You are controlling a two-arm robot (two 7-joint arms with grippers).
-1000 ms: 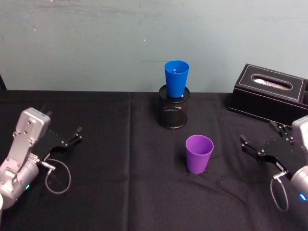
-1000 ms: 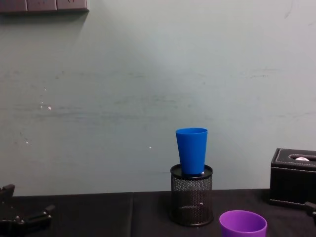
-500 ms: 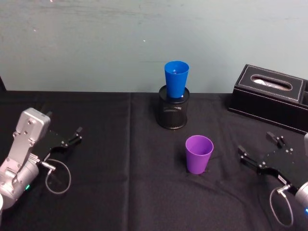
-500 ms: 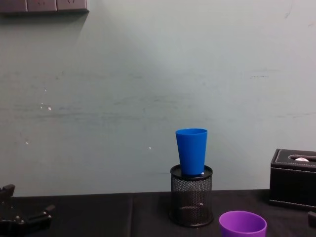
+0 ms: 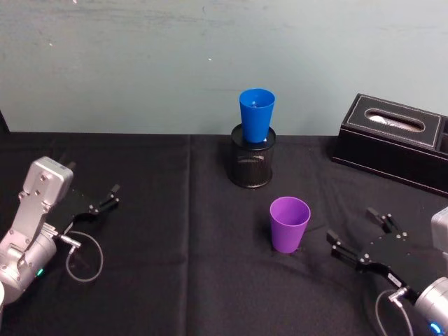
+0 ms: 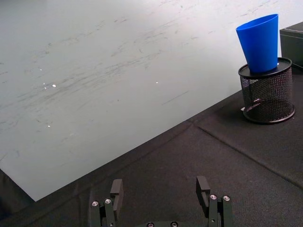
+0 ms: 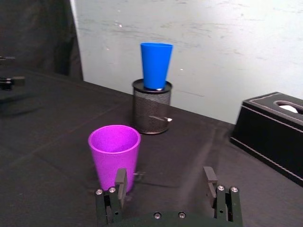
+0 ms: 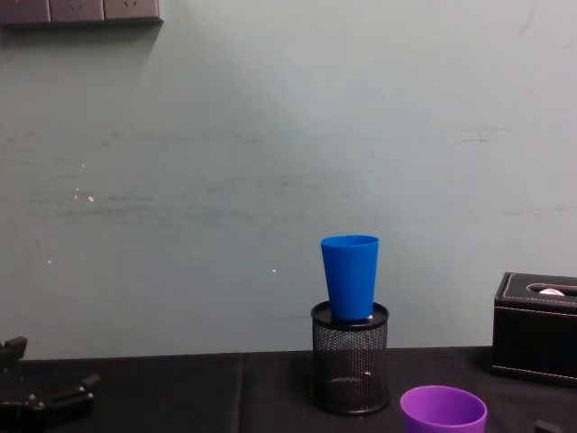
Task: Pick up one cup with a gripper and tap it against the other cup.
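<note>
The purple cup [image 5: 289, 223] stands upright on the black cloth near the table's middle, also seen as a purple cup [image 7: 114, 155] and a purple cup [image 8: 444, 410]. The blue cup [image 5: 256, 114] sits upright on an upturned black mesh pen holder [image 5: 252, 162] behind it; the same blue cup [image 7: 155, 65] [image 8: 350, 275] [image 6: 261, 42] appears elsewhere. My right gripper [image 5: 355, 234] is open, just right of the purple cup and apart from it; its fingers [image 7: 120, 182] point toward the cup. My left gripper [image 5: 111, 197] rests open at the far left.
A black tissue box [image 5: 395, 142] stands at the back right. The pale wall [image 5: 140, 63] runs close behind the table's back edge. Bare black cloth [image 5: 175, 231] lies between the left arm and the cups.
My right gripper has moved left and toward the table's front, closing in on the purple cup. The cups and the left arm have not moved.
</note>
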